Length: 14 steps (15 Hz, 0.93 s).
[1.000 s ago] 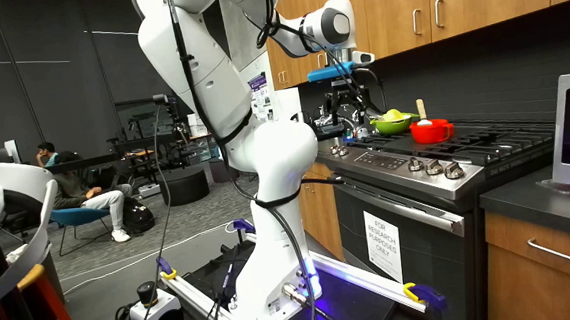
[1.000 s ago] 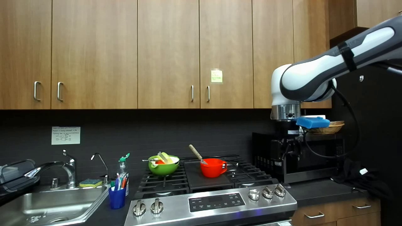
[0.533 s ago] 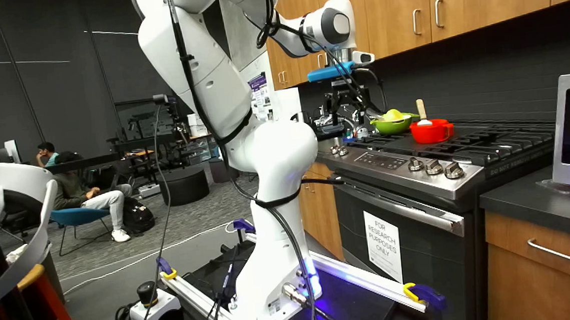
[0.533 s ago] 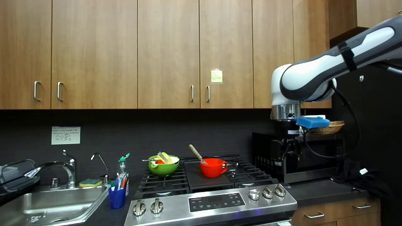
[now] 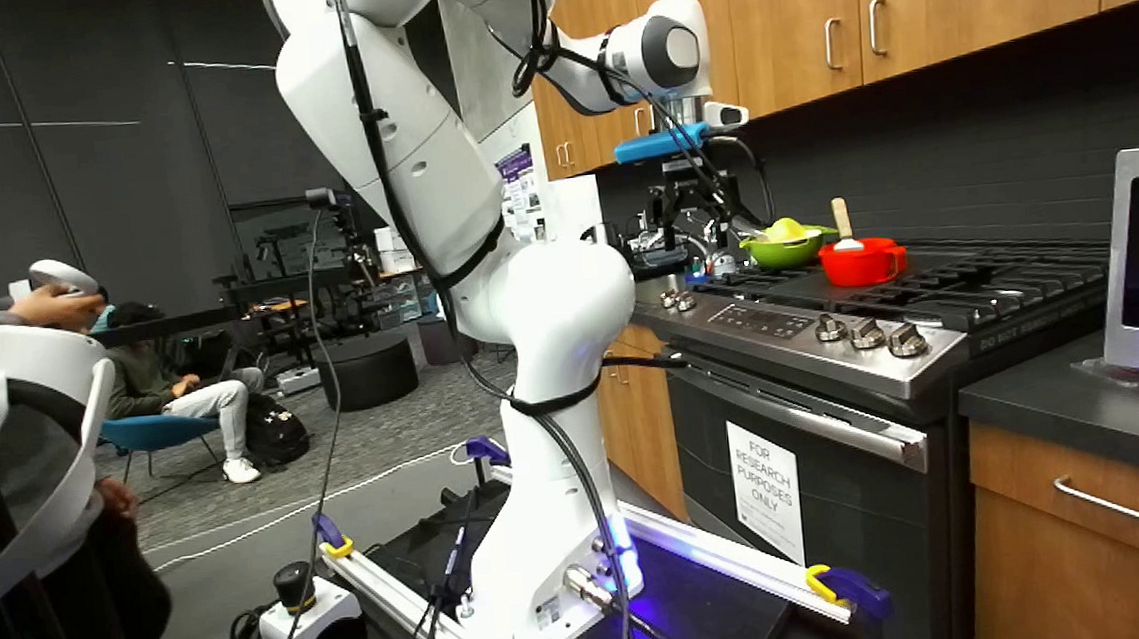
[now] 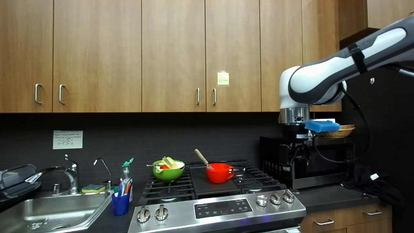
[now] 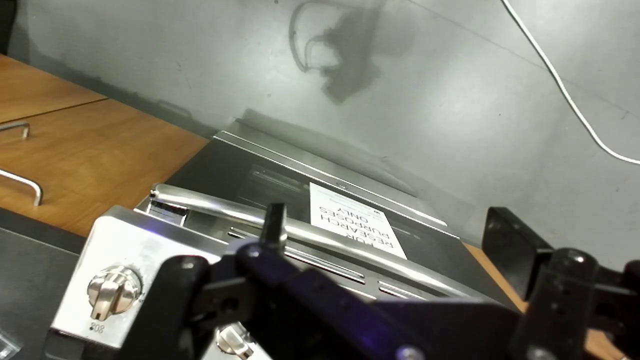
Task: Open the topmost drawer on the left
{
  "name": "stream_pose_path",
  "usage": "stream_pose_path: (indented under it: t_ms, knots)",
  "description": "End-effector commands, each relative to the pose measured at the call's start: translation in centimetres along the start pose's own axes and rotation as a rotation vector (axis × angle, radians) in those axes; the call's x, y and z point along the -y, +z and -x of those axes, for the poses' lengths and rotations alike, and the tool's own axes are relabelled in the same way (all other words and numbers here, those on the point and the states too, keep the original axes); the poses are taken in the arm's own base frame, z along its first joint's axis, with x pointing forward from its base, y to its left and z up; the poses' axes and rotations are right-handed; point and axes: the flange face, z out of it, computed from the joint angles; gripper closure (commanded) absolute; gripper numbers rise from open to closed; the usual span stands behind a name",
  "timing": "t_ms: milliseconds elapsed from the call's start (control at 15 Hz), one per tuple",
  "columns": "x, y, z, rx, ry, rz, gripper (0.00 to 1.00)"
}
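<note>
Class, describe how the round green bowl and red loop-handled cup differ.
The green bowl stands on black grates, the red cup on a flat dark plate. A yellow item sticks out of the bowl, a wooden-handled utensil out of the cup. Both stand upright on the steel stove.

Tall brown wooden cupboards (image 6: pixel 174 55) hang on a black wall (image 6: pixel 106 132) at the back edge of the dark grey bench (image 6: pixel 326 198). In an exterior view, a round black stool (image 5: pixel 373 373) and a blue chair (image 5: pixel 158 431) stand on grey carpet (image 5: pixel 419 428). The smooth grey floor (image 7: pixel 425 120) has bright, shiny spots.
</note>
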Motion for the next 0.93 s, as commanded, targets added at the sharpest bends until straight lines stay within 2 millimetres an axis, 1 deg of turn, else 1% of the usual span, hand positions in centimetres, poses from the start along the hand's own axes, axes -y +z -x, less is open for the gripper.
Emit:
stream_pose_path:
  t_ms: [0,800,867]
  knots:
    - [-0.01,-0.06,-0.01,0.001,0.000,0.000,0.00]
    - [-0.01,-0.06,-0.01,0.001,0.000,0.000,0.00]
    - [-0.34,0.21,0.11,0.002,0.004,0.007,0.00]
